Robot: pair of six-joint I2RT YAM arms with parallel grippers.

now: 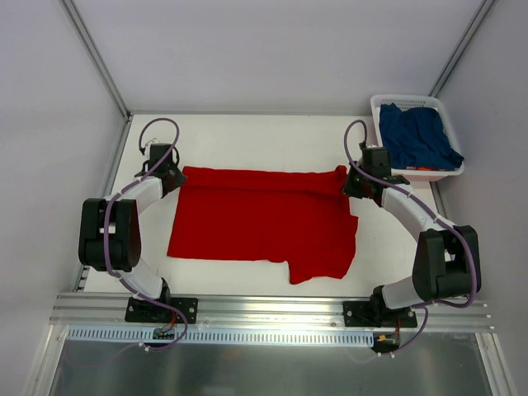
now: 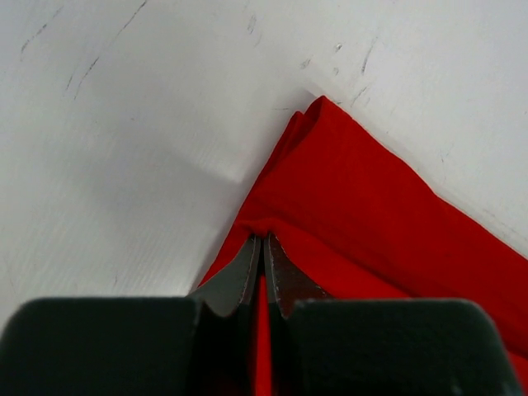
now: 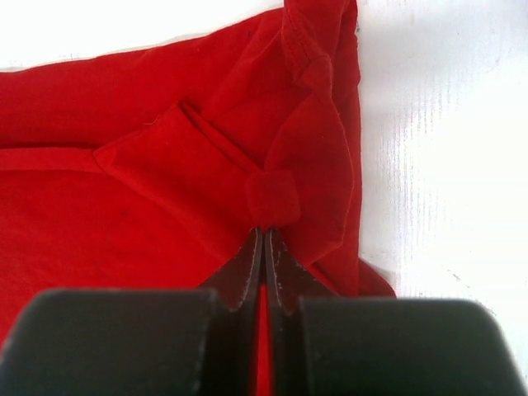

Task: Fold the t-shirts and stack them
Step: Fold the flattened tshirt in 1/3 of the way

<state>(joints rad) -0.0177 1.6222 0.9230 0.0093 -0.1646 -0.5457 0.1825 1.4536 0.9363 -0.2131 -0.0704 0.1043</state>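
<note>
Top external: red shirt (image 1: 260, 223) lies spread mid-table, left gripper (image 1: 167, 171) and right gripper (image 1: 360, 183) each clamped on a far corner, likely to let go, as that edge is already folded nearward onto the shirt; navy shirt (image 1: 421, 136) sits in the basket (image 1: 404, 98) far right. Left wrist view: closed jaws pinch the cloth's corner, white table open beyond. Right wrist view: jaws pinch a bunched fold beside the right edge.
</note>
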